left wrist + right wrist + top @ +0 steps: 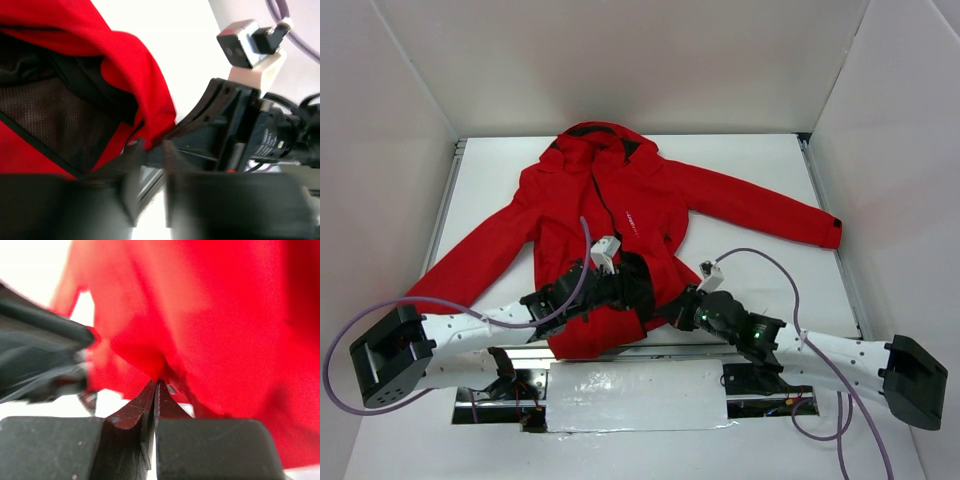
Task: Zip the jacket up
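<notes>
Right gripper (156, 383) is clamped shut on the jacket (560, 200) hem, can't tell what the left gripper (150, 157) holds, so I'd pull both front edges level before seating the zip.

Lower front of the bright red hooded jacket (610, 190) is buried under the white-and-black left arm (470, 325) and right arm (825, 350); small white chest logo (636, 222) is too tiny to read tbh.
</notes>
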Robot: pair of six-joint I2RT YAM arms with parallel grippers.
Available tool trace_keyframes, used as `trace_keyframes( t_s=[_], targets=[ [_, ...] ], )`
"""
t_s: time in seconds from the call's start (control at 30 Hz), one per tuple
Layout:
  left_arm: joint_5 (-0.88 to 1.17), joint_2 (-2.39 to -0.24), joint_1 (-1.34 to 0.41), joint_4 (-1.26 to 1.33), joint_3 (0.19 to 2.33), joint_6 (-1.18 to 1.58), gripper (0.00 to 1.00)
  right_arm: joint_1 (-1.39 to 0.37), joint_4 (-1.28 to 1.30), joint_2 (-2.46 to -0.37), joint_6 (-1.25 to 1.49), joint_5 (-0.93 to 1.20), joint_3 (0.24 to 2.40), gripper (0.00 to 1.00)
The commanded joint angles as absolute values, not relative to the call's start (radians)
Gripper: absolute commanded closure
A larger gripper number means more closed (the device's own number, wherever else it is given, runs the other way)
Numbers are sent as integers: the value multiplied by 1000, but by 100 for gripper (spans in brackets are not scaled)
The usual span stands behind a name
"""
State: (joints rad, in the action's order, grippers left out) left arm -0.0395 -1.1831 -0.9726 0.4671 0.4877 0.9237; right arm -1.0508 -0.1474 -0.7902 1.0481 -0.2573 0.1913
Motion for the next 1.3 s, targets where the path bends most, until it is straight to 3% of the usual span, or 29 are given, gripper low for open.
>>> trace_keyframes(
  t_s=[0.0,0.13,0.2,0.37,0.53,1.07,1.2,1.27],
  targets=[
    [-38,-1163,-977,537,437,885,75,-944,-469,-798,963,125,160,100],
    [8,-1114,-979,613,356,868,76,-841,-692,-897,928,473,159,100],
    [9,-1062,-979,609,331,848,68,-834,-730,-966,905,598,201,100],
    [28,-1005,-979,583,319,821,38,-833,-802,-1069,896,693,242,100],
    [18,-1025,-977,612,314,816,36,-833,-825,-1062,908,692,221,100],
    [109,-1290,-977,805,347,848,51,-831,-631,-959,877,523,155,100],
    [110,-1322,-977,816,353,854,72,-834,-543,-953,858,439,155,100],
    [103,-1333,-976,812,360,859,93,-833,-485,-942,848,400,160,96]
  ],
)
